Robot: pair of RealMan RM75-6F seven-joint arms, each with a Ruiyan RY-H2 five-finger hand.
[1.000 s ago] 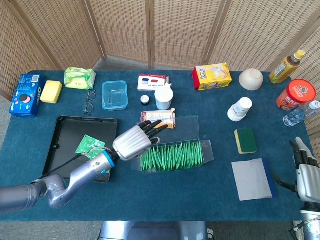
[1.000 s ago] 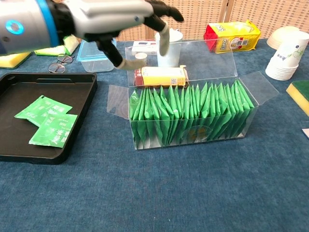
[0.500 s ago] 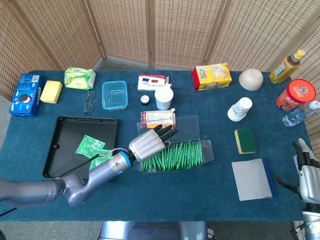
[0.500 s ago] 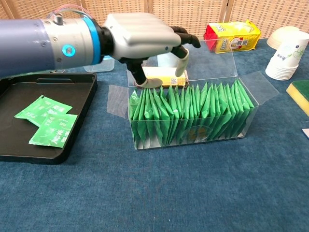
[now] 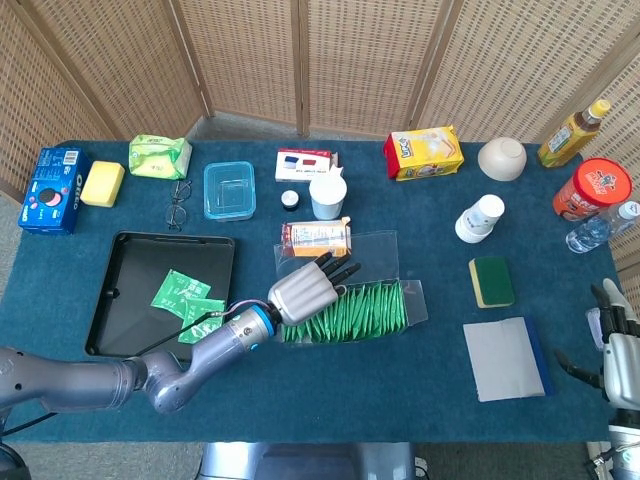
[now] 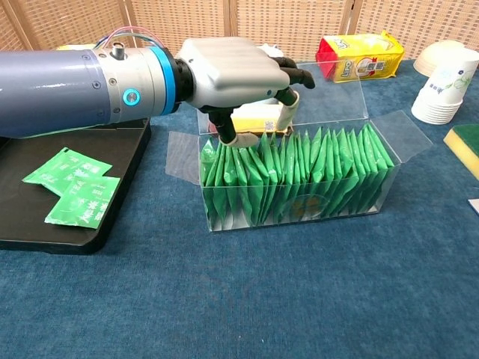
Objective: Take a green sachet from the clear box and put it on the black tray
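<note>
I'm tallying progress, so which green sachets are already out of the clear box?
The two green sachets lying flat and overlapping on the black tray; all the others stand upright, packed in the clear box under the left hand.

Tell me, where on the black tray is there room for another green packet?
The black tray is bare along its far side and left half. Two green packets lie overlapping near its right, near corner, so that spot is crowded. The left hand hovers over the clear box, holding no packet yet.

A woven wicker folding screen (image 5: 330, 60) stands behind the table (image 5: 440, 380), covered in blue cloth
</note>
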